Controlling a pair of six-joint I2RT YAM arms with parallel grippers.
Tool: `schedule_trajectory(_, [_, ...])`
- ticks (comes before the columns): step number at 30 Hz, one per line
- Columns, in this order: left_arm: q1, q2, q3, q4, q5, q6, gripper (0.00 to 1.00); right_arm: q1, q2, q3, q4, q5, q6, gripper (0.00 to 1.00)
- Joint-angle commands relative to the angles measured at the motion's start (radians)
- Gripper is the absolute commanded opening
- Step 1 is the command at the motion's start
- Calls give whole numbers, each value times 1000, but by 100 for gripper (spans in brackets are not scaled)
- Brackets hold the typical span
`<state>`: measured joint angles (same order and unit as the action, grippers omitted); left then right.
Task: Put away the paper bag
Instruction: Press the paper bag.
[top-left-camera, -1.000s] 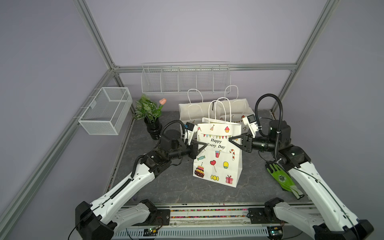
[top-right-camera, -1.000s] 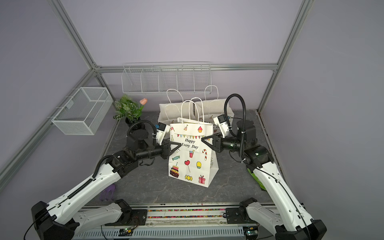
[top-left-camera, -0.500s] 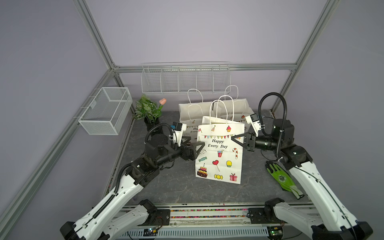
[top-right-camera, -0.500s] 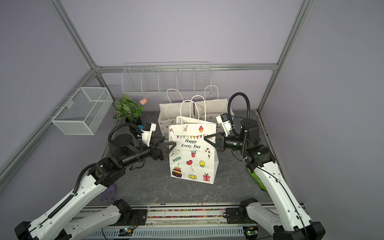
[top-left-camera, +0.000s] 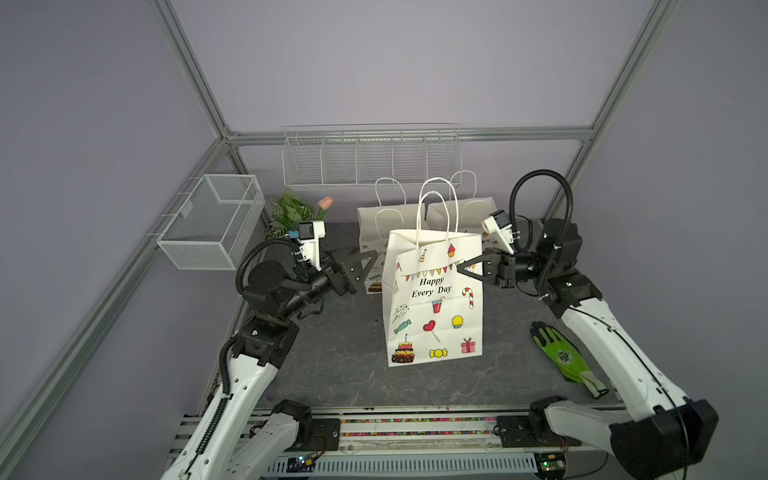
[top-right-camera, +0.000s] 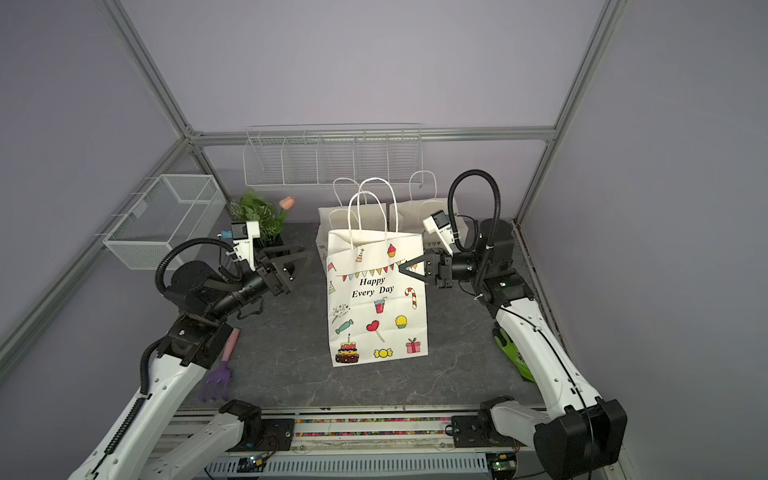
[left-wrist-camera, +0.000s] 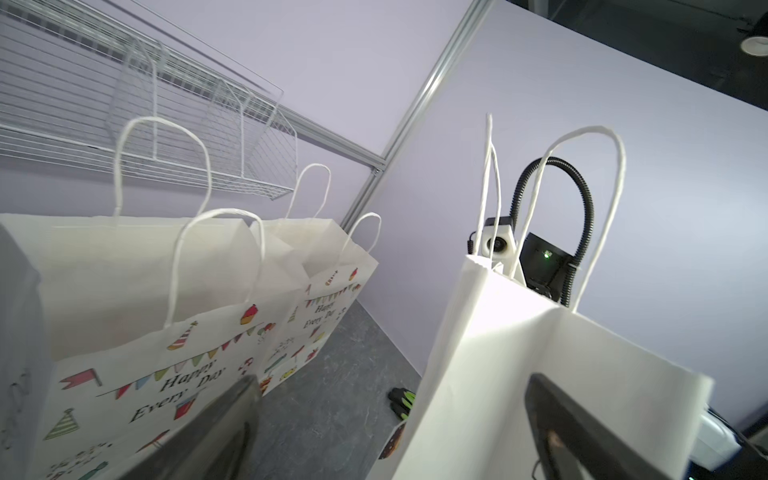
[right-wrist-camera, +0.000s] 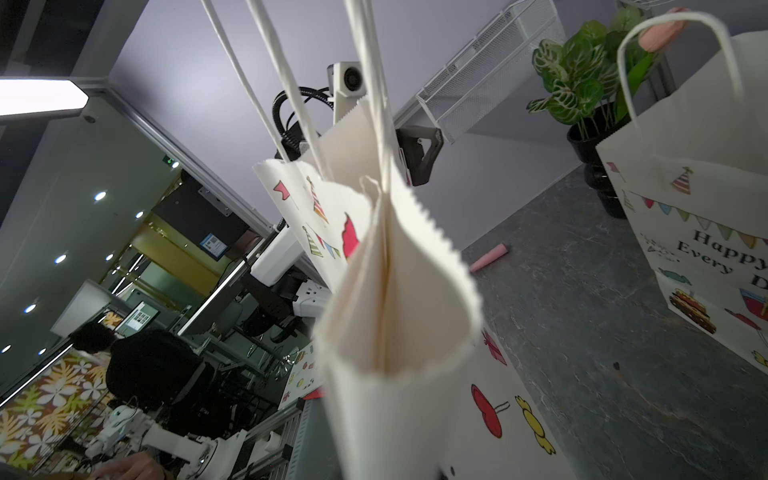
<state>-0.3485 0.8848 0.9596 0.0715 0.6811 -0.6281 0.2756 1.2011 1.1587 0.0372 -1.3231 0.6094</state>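
Paper bag (top-left-camera: 434, 299): held upright off the table at frame centre, handles up.
Right gripper (top-left-camera: 459, 268): jaws clamping the bag's upper right edge.
Left gripper (top-left-camera: 368, 259): hovering just left of the bag, jaws gaping apart.

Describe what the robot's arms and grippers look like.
The left arm and right arm have white shells, black joints and black upper links. A ribbed black hose loops from each wrist to a white camera box. The left gripper and right gripper are black, with slim angular fingers.
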Motion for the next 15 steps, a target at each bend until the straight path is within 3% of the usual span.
schedule_trajectory(1, [5,8,10,136,155,-44,100,30,5,45,72,-109,-27,7])
schedule_trajectory(8, [5,17,-46,318,255,-133,100,51,82,149,-101,-124,-146,7])
schedule_trajectory(15, [3,-62,-92,168,292,-45,100,53,101,206,-100,-133,-129,7])
